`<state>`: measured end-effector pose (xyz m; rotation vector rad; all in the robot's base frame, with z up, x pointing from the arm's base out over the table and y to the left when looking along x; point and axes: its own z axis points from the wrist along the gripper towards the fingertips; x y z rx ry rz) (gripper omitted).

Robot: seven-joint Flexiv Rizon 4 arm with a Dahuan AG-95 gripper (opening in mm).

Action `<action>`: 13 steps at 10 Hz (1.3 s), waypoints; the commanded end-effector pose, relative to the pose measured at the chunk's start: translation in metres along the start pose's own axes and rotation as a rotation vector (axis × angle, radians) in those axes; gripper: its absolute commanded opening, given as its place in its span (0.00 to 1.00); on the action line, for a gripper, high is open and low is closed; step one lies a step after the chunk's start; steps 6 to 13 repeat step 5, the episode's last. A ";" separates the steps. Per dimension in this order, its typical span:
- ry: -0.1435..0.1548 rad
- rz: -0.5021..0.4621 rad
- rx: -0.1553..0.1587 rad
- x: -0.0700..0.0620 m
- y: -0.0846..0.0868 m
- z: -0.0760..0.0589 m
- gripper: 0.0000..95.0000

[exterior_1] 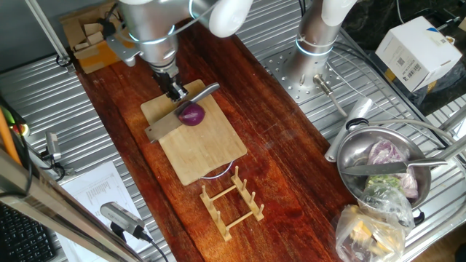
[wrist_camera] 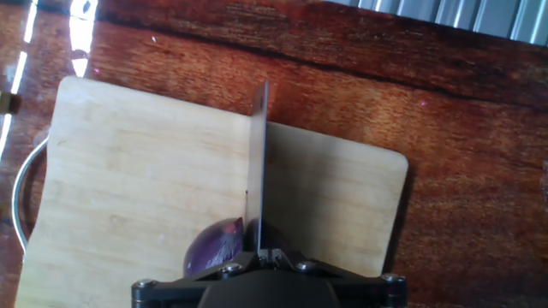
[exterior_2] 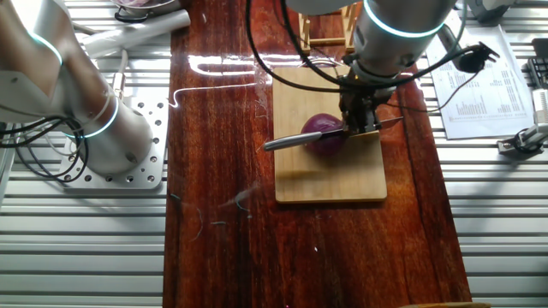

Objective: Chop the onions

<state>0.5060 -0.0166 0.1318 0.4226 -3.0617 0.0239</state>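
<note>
One small dark purple onion (exterior_1: 192, 114) (exterior_2: 324, 133) (wrist_camera: 216, 245) lies on the bamboo cutting board (exterior_1: 207, 149) (exterior_2: 330, 175) (wrist_camera: 128, 171). My gripper (exterior_1: 175, 90) (exterior_2: 360, 118) (wrist_camera: 261, 254) is shut on the blade of a knife (exterior_1: 166, 125) (exterior_2: 295, 139) (wrist_camera: 257, 162), near the handle. The blade stands against the side of the onion, edge down. In the hand view the blade runs straight away from me and the onion shows only to its left.
A wooden slatted rack (exterior_1: 231, 201) stands just off the board's near end. A steel bowl (exterior_1: 378, 164) with vegetables and a bag (exterior_1: 368, 229) lie at the right. A second arm's base (exterior_1: 313, 44) (exterior_2: 103, 128) is bolted beside the wooden tabletop. Papers (exterior_2: 484, 90) lie alongside.
</note>
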 end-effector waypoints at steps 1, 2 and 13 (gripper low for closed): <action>-0.008 0.009 0.006 0.005 0.001 -0.004 0.00; -0.026 0.021 0.007 0.005 0.002 -0.004 0.00; -0.031 0.019 0.006 0.005 0.002 -0.004 0.00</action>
